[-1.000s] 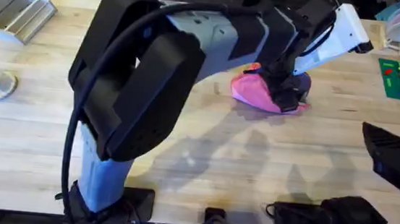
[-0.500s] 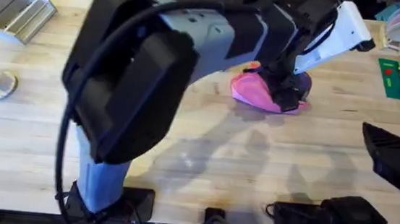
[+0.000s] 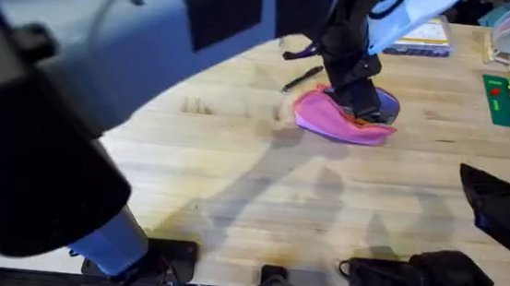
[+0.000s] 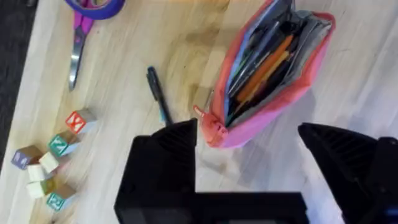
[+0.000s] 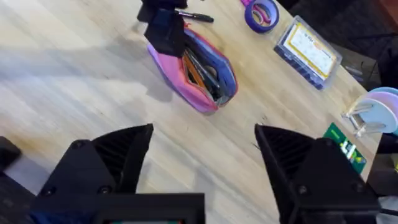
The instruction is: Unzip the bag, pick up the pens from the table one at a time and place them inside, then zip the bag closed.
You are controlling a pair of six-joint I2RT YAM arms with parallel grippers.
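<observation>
- The right gripper [image 5: 202,165] hangs high at the near right with its fingers spread wide and nothing between them. A broad stretch of bare table [image 3: 259,199] lies in front of it.
- The near and middle table is open plank surface from the near edge out to the bag.
- The bag [image 3: 341,116] lies past the middle of the table, slightly right. Its zipper gapes, and pens and an orange stick [image 4: 264,67] show inside against the blue-grey lining.
- The left gripper [image 4: 249,158] hovers just over the bag's near end, its fingers spread apart and holding nothing.
- One pen [image 4: 157,94] lies on the table just left of the bag.
- Purple-handled scissors [image 4: 84,25] and lettered toy blocks [image 4: 53,158] lie farther left.
- A clear box with a yellow label [image 5: 308,50] sits at the far edge; I cannot read its writing.
</observation>
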